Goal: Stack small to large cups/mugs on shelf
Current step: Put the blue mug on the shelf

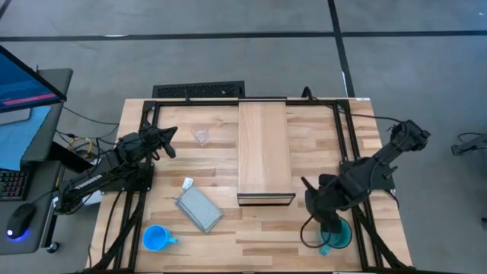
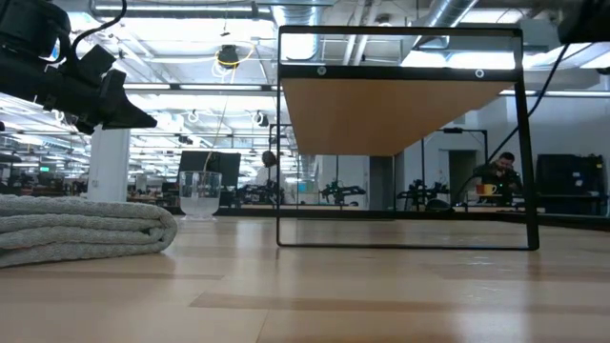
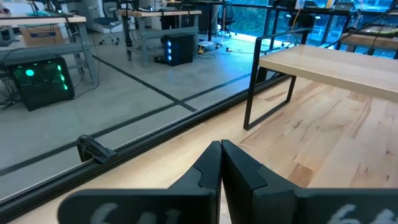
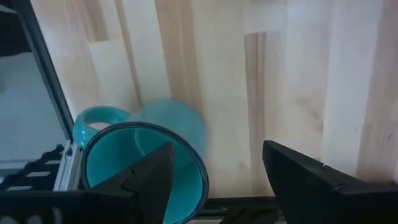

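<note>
The shelf (image 1: 265,151) is standing lengthwise at the centre of the table (image 1: 319,152). The left gripper (image 1: 169,141) is hovering near the tiny clear glass cup (image 1: 202,136), fingers together. The grey towel (image 1: 199,208) is lying just beside the bright blue mug (image 1: 156,238). The right gripper (image 1: 329,225) is hanging directly over the teal mug (image 1: 340,236) at the table's near right corner.

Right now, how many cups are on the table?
3. The teal mug sits at the near right corner under the right arm, the blue mug at the near left, and the glass cup stands far left of the shelf. None looks hidden.
</note>
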